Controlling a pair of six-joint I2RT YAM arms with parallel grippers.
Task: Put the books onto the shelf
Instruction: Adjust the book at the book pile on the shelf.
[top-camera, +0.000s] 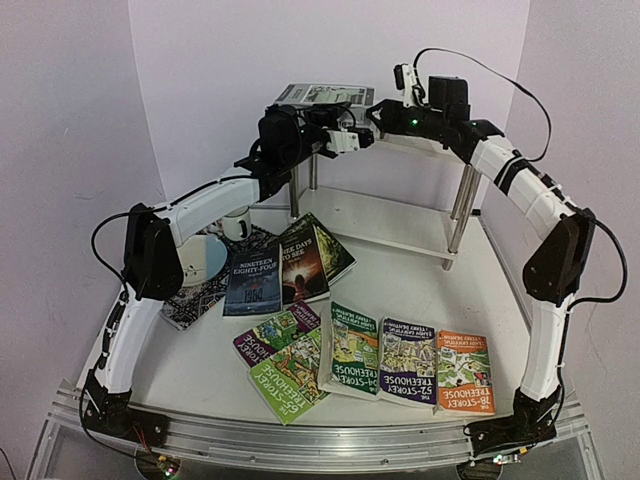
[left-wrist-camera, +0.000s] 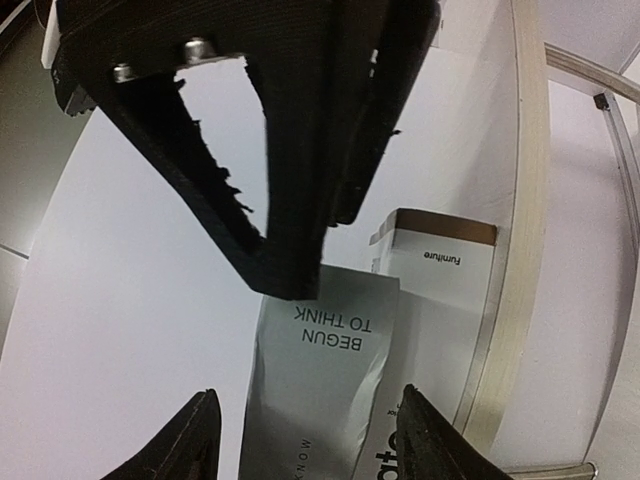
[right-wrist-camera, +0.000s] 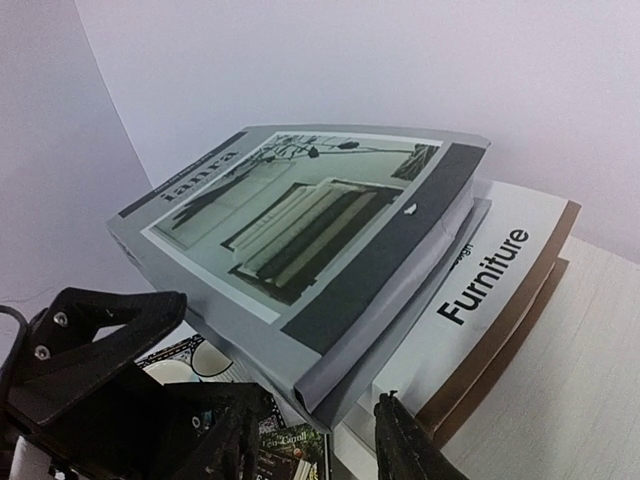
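The shelf stands at the back of the table. On its top board a grey book lies tilted on a white "Furniture" book. My right gripper is open, and the grey book's near corner sits just ahead of its fingers. My left gripper is open too, with the grey book showing between its fingertips, untouched. In the top view both grippers meet at the grey book's right end, the left and the right. Several Treehouse books and dark novels lie on the table.
A black-white placemat at the left carries a mug and a round plate. Chrome legs hold the shelf's boards. The right gripper's black fingers fill the top of the left wrist view. Walls close in behind and beside the shelf.
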